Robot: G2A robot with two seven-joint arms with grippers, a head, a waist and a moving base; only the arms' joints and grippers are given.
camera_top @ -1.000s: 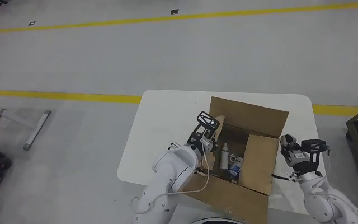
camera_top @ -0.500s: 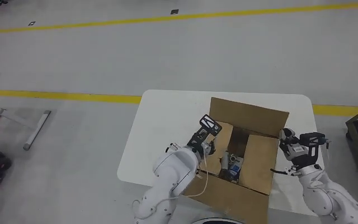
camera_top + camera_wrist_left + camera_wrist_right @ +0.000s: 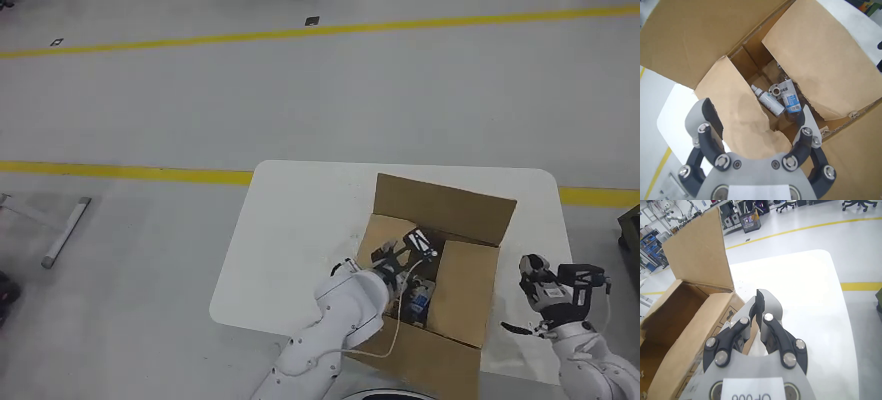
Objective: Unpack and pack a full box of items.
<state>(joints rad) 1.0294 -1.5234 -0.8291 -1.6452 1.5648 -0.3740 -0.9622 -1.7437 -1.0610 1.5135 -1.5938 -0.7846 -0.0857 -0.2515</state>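
Note:
An open cardboard box stands on the white table. Inside lie a white spray bottle, a metal flange and a clear bottle with a blue-and-white label. My left gripper hangs open over the box. The torn side flap lies between its fingers, and one fingertip is next to the clear bottle. In the top view the left gripper is above the opening. My right gripper is shut and empty, over bare table beside the box's outer wall.
The box's far flap stands upright and another flap leans over part of the contents. The table's left half is bare. The right gripper sits near the table's right edge.
The left gripper has swung from the box's left flap rightward to over the opening. The right gripper has drawn back from the right flap toward the table's near right corner.

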